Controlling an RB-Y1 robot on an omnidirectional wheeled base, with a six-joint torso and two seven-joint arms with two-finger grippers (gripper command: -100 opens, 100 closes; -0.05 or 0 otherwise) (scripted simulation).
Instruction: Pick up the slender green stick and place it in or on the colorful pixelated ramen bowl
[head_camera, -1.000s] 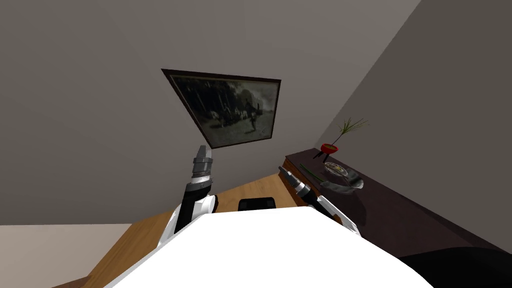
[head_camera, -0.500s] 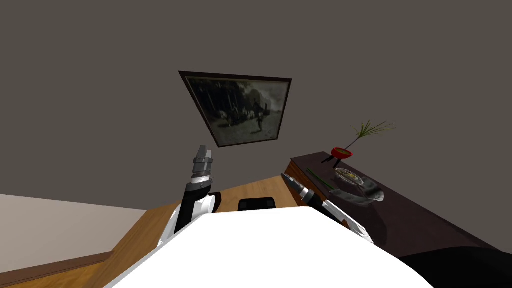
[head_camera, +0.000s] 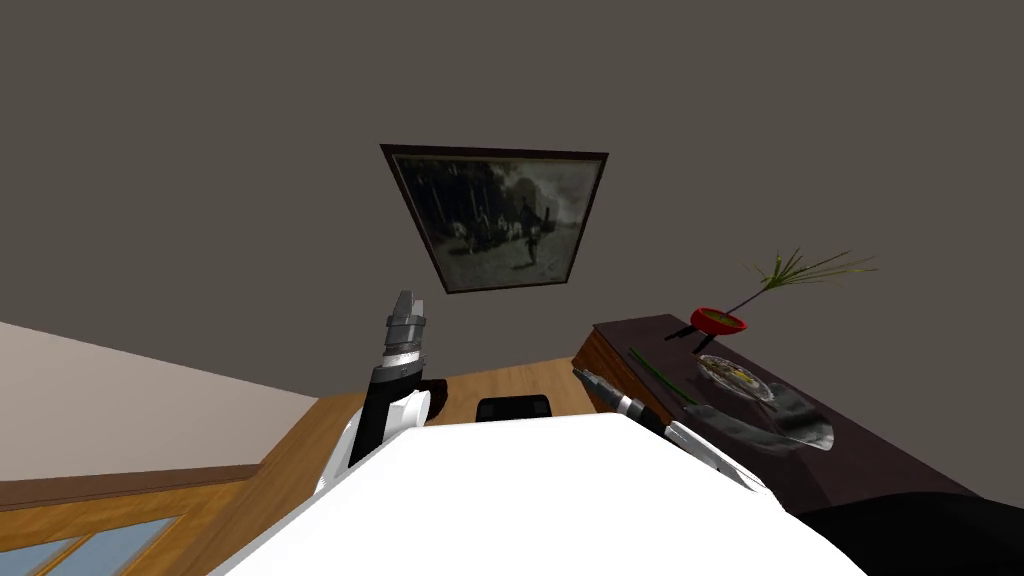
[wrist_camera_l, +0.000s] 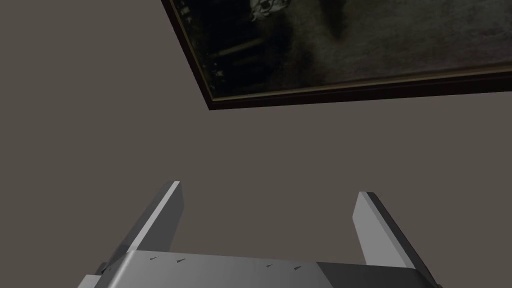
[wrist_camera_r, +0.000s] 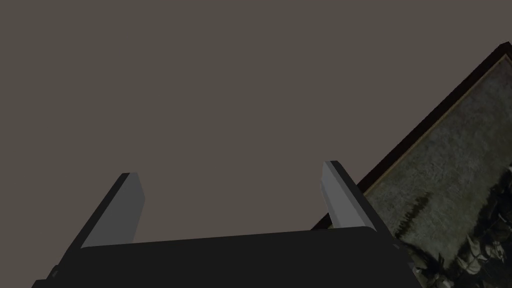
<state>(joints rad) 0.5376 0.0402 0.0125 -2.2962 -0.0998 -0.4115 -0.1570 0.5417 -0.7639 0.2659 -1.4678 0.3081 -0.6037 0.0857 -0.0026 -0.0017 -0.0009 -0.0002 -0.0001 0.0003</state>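
A thin green stick (head_camera: 662, 377) lies on a dark sideboard (head_camera: 870, 450) at the right of the head view. Just beyond it sits the ramen bowl (head_camera: 735, 377), shallow, with speckled colourful contents. My right gripper (head_camera: 581, 374) hovers near the sideboard's near end, short of the stick; its fingers stand open and empty (wrist_camera_r: 227, 187). My left gripper (head_camera: 405, 300) is raised in front of my chest, pointing at the wall, open with nothing held (wrist_camera_l: 267, 202).
A red pot with a green sprig (head_camera: 718, 320) stands at the sideboard's far end. A grey crumpled shape (head_camera: 765, 425) lies beside the bowl. A framed dark picture (head_camera: 497, 215) hangs on the wall. Wooden floor (head_camera: 500, 380) runs ahead.
My view has swung left, so the sideboard, bowl and stick have slid right and lower in the picture. My left arm keeps its pose before my chest, while my right arm has moved lower and to the right.
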